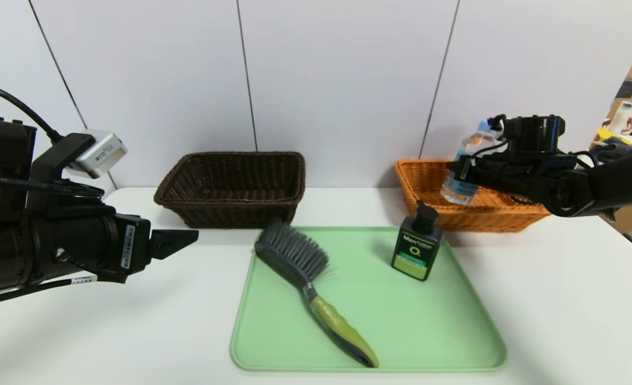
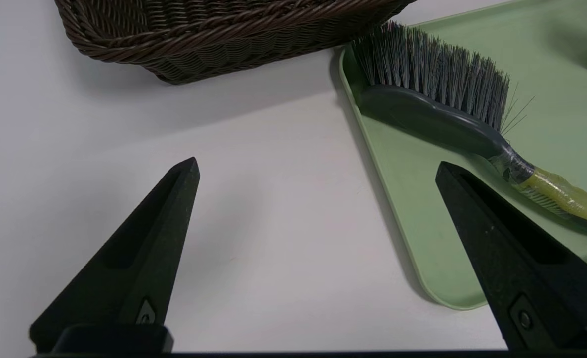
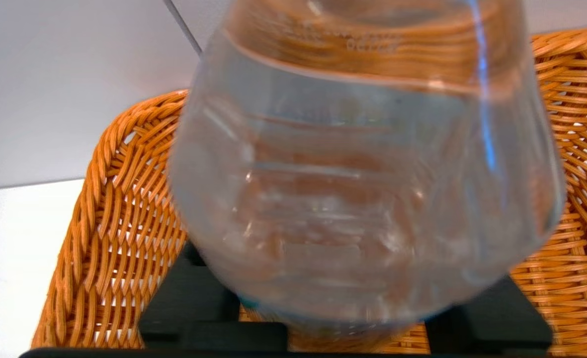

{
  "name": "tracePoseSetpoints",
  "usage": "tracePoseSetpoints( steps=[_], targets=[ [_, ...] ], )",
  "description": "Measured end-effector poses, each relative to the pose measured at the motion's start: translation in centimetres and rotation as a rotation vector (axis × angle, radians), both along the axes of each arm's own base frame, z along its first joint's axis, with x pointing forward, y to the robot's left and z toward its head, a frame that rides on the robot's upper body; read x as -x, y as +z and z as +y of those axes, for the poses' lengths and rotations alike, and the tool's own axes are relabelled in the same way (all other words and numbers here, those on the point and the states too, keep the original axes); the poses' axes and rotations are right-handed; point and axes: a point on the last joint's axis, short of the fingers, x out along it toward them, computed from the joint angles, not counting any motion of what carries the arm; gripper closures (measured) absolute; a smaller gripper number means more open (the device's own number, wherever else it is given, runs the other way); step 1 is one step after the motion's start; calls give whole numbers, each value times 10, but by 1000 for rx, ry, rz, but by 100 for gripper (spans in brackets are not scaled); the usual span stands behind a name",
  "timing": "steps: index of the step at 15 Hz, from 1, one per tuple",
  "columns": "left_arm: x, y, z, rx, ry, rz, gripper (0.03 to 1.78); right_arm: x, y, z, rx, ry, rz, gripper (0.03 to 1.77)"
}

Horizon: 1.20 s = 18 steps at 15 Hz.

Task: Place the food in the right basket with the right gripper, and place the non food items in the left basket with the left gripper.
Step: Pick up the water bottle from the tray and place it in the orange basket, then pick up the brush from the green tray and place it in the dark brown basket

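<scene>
Water bottle (image 1: 461, 170) in your right gripper (image 1: 463, 172) (fingers clasping it), inside the orange basket (image 1: 428, 179), left gripper (image 1: 179, 240) spread wide, near-left, holding nothing.

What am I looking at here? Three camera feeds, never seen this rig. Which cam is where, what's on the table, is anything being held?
It is a two-armed robot with a clamp on each arm. One picture comes from a camera on its head, the other two from cameras on its wrists, each looking past that arm's own fingers.

On the white table sits a green tray carrying a scrub brush and a black pump bottle. Behind it stand a dark brown basket and an orange basket.

The right gripper has a clear water bottle between its fingers over the orange basket; its wrist view is filled by that bottle. The left gripper hangs open and empty beside the tray.
</scene>
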Motion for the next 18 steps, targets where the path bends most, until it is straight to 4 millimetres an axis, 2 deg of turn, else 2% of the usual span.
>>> tracePoseSetpoints(
  steps=[4, 9, 13, 18],
  targets=[
    [0, 0, 0, 0, 0, 1, 12, -1, 2, 0, 2, 0, -18, 52],
    [0, 0, 0, 0, 0, 1, 12, 9, 10, 3, 34, 17, -28, 32],
    [1, 1, 0, 1, 0, -3, 12, 35, 41, 7, 101, 32, -66, 23],
    [4, 3, 0, 7, -4, -14, 12, 78, 89, 8, 116, 48, -104, 16]
  ],
)
